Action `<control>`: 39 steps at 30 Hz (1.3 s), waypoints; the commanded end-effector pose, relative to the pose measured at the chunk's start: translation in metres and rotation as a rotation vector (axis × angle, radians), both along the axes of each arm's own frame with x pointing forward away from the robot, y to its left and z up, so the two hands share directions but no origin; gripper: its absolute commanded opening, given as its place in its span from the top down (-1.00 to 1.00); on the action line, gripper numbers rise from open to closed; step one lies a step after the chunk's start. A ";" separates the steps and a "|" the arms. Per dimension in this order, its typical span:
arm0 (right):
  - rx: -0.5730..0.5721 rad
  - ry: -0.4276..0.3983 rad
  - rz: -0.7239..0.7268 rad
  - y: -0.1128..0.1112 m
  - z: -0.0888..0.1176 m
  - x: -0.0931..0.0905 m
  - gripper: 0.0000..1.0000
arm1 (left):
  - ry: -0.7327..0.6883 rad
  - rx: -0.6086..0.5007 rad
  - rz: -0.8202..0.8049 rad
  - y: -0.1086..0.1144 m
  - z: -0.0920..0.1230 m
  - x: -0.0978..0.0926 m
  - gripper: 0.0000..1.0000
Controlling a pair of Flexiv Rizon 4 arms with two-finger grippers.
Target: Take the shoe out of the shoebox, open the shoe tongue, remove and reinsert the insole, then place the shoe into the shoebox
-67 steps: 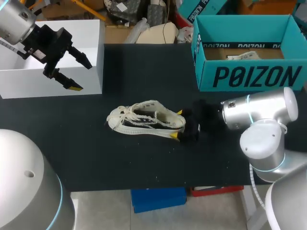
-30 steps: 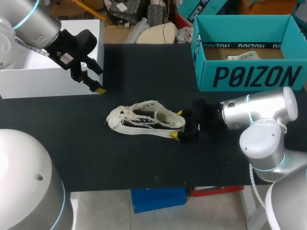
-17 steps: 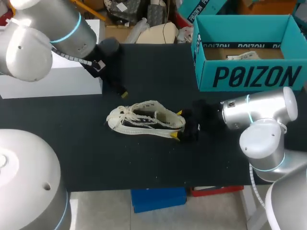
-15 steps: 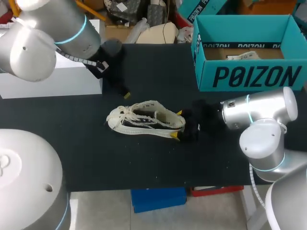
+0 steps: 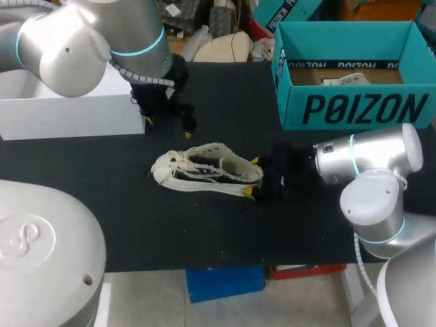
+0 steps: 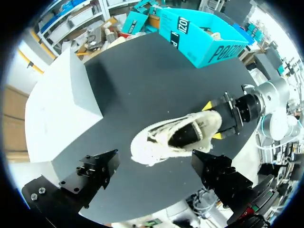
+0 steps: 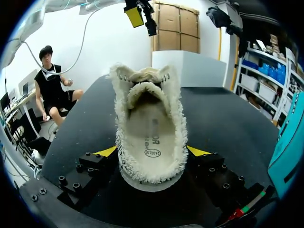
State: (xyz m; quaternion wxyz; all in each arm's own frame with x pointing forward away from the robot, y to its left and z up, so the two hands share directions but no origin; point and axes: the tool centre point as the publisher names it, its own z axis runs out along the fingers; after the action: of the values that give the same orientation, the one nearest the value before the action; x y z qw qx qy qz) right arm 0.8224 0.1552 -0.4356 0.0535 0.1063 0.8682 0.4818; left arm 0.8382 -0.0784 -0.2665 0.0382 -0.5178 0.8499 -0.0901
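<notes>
A cream low-top shoe (image 5: 204,170) with frayed edges lies on the black table (image 5: 225,95), toe to the left. My right gripper (image 5: 253,178) is shut on its heel, one yellow tip on each side. In the right wrist view the shoe (image 7: 148,111) sits between the fingers of that gripper (image 7: 152,152), and its insole (image 7: 151,135) shows inside. My left gripper (image 5: 168,128) hangs open just behind the toe end. From the left wrist view, the shoe (image 6: 175,137) lies ahead of the open left gripper (image 6: 154,175). The teal shoebox (image 5: 354,109) stands open at the back right.
A white box (image 5: 75,95) stands at the back left, close beside my left arm. The shoebox (image 6: 204,40) holds another cream shoe. Bare tabletop lies in front of the shoe and between it and the shoebox.
My left arm has swung right, from over the white box to just behind the shoe's toe end. The right arm and the shoe have stayed put.
</notes>
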 end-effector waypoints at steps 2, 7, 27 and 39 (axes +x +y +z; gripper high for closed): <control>-0.002 0.000 -0.003 0.003 -0.002 0.000 1.00 | 0.021 0.349 0.294 -0.031 -0.010 -0.007 -1.00; -0.002 0.000 -0.003 0.003 -0.002 0.000 1.00 | 0.042 0.450 0.348 -0.048 -0.022 -0.014 -1.00; -0.002 0.000 -0.003 0.003 -0.002 0.000 1.00 | 0.034 0.587 0.247 -0.095 -0.076 -0.008 -1.00; -0.002 0.000 -0.003 0.003 -0.002 0.000 1.00 | 0.036 0.680 0.285 -0.085 -0.097 -0.013 -1.00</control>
State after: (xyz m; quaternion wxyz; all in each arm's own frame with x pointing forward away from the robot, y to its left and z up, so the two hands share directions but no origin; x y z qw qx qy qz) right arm 0.8225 0.1553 -0.4355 0.0535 0.1063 0.8682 0.4818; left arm 0.8256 -0.1594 -0.3590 0.1513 -0.6033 0.7644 0.1696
